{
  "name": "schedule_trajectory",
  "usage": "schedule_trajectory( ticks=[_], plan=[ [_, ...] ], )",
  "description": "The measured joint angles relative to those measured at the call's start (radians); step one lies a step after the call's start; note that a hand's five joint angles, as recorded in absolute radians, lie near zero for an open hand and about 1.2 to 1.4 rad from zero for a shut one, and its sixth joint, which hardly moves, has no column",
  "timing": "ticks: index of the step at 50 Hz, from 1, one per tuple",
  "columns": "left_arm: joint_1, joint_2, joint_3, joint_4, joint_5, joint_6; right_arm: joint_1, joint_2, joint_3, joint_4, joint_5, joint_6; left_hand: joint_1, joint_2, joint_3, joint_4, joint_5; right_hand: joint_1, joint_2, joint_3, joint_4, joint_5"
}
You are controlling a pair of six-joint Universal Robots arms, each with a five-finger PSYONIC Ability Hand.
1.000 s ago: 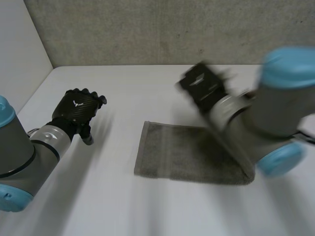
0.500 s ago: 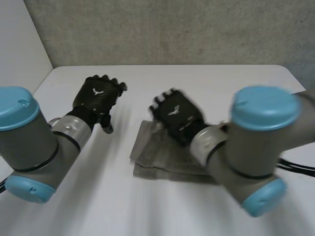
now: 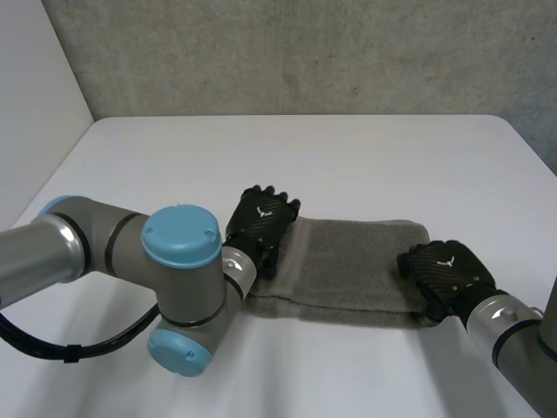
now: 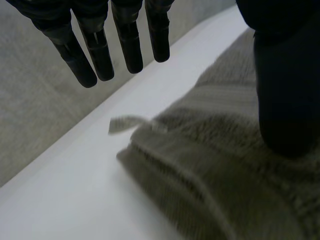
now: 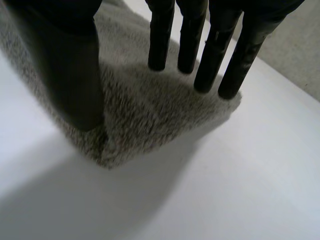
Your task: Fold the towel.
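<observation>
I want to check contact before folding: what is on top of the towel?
The left hand is over the left end of the towel, the right hand over its right end, both with straight fingers. The cloth under their palms is covered.

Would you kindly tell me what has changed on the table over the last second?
The left hand swung in from the bare table on the left to the left end of the towel. The right hand drew back from over the towel's left part to its right end. Both hands have straight fingers, with nothing gripped. The towel now lies flat again in about the same place on the table.
</observation>
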Motion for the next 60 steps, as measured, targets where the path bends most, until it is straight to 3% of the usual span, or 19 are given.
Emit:
schedule_trajectory(
  ticks=[7, 9, 11, 18, 26, 34, 40, 43, 46, 49, 54, 60],
  plan=[
    [0.000, -0.007, -0.031, -0.014, -0.073, 0.016, -0.001, 0.107, -0.036, -0.032, 0.020, -0.002, 0.000, 0.000, 0.000, 0.000, 0.000, 0.349, 0.333, 0.342, 0.345, 0.316],
    [-0.004, 0.014, -0.056, -0.023, -0.084, 0.015, -0.001, 0.137, -0.060, -0.032, 0.039, -0.002, 0.000, 0.000, 0.000, 0.000, 0.000, 0.618, 0.580, 0.631, 0.642, 0.624],
    [-0.009, 0.038, -0.079, -0.031, -0.089, 0.012, 0.000, 0.152, -0.081, -0.030, 0.059, -0.003, 0.000, 0.000, 0.000, 0.000, 0.000, 0.665, 0.640, 0.761, 0.766, 0.745],
    [-0.032, 0.152, -0.153, -0.043, -0.094, -0.022, 0.030, 0.122, -0.203, -0.032, 0.138, -0.049, 0.000, 0.000, 0.000, 0.000, 0.000, 0.771, 0.689, 0.786, 0.787, 0.780],
    [-0.008, 0.305, -0.215, -0.047, -0.143, -0.072, 0.252, 0.136, -0.426, -0.024, 0.145, -0.202, 0.000, 0.000, 0.000, 0.000, 0.000, 0.776, 0.708, 0.798, 0.787, 0.788],
    [0.183, 0.465, -0.282, -0.047, -0.181, -0.076, 0.500, 0.326, -0.594, 0.026, 0.092, -0.423, 0.000, 0.000, 0.000, 0.000, -0.001, 0.776, 0.713, 0.801, 0.787, 0.789],
    [0.273, 0.505, -0.306, -0.045, -0.141, -0.079, 0.566, 0.410, -0.605, 0.066, 0.048, -0.493, 0.000, 0.000, 0.000, 0.000, -0.001, 0.777, 0.713, 0.801, 0.787, 0.789],
    [0.295, 0.509, -0.313, -0.043, -0.106, -0.083, 0.574, 0.424, -0.594, 0.080, 0.042, -0.481, 0.000, 0.000, 0.000, 0.000, -0.001, 0.504, 0.479, 0.531, 0.526, 0.511],
    [0.297, 0.505, -0.313, -0.039, -0.081, -0.088, 0.568, 0.398, -0.575, 0.081, 0.049, -0.434, 0.000, 0.000, 0.000, 0.000, -0.001, 0.016, -0.005, 0.073, 0.031, 0.001],
    [0.288, 0.498, -0.308, -0.035, -0.068, -0.098, 0.555, 0.318, -0.542, 0.065, 0.059, -0.328, 0.000, 0.000, 0.000, 0.000, -0.001, -0.283, -0.281, -0.271, -0.279, -0.315],
    [0.253, 0.481, -0.286, -0.021, -0.058, -0.134, 0.514, 0.183, -0.488, 0.031, 0.072, -0.152, 0.000, 0.000, 0.000, 0.000, -0.001, -0.322, -0.303, -0.311, -0.300, -0.370],
    [0.184, 0.429, -0.240, 0.004, -0.051, -0.207, 0.384, 0.051, -0.426, 0.034, 0.098, 0.065, 0.000, 0.000, -0.003, 0.000, -0.014, -0.322, -0.303, -0.311, -0.300, -0.375]
  ],
)
